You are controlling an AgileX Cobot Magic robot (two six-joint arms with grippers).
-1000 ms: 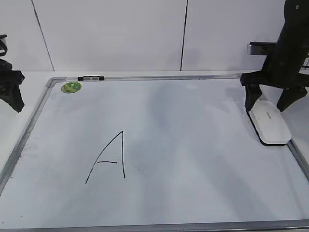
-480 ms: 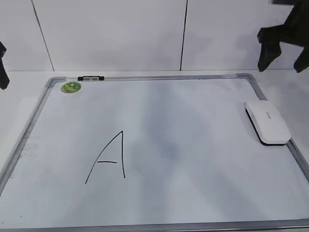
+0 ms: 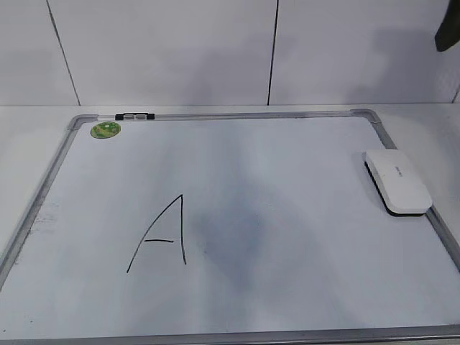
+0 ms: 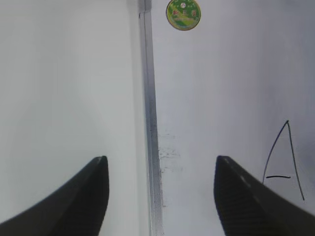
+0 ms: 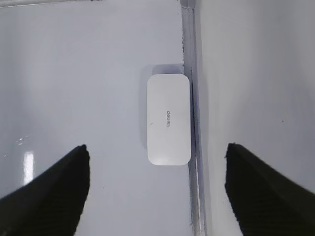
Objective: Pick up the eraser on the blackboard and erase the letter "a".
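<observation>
The white eraser (image 3: 397,181) lies flat on the blackboard (image 3: 302,158), against its right frame. In the right wrist view the eraser (image 5: 169,119) sits well below my right gripper (image 5: 156,146), which is open, empty and held high above it. My left gripper (image 4: 161,158) is open and empty, high over the board's left frame (image 4: 150,123). No small lowercase "a" shows on the board. A faint grey smudge (image 3: 233,223) lies near the board's middle.
A large capital "A" (image 3: 159,241) is drawn left of the middle and also shows in the left wrist view (image 4: 278,176). A green sticker (image 3: 106,130) and a small black-and-white clip (image 3: 135,115) sit at the top left. Only a dark piece of the right arm (image 3: 447,32) shows at the top right.
Both arms have risen and left the exterior view almost fully. The right gripper, which stood over the eraser a second ago, has lifted away open. The eraser has stayed in place.
</observation>
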